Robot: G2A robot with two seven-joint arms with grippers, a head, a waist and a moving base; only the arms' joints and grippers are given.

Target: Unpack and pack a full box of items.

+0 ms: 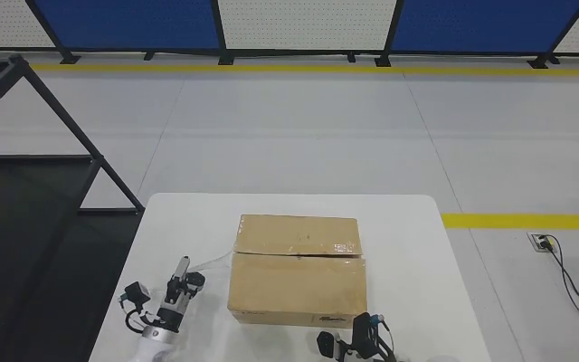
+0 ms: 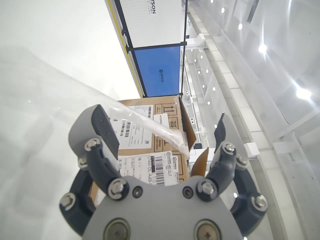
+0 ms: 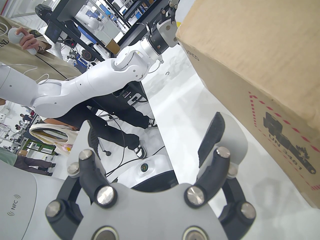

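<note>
obstacle: box (image 1: 298, 271) mid-table, tape strip (image 2: 160, 128) trailing left | free: table (image 1: 407, 235) right, far side

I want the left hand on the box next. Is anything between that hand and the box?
Only a loose strip of clear tape, trailing from the box at its side flap across the gap toward the open left hand. Nothing else visible stands between them.

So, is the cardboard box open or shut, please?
Partly open: on the cardboard box both top flaps tilt up, with a gap between them; a clear tape strip hangs loose.
</note>
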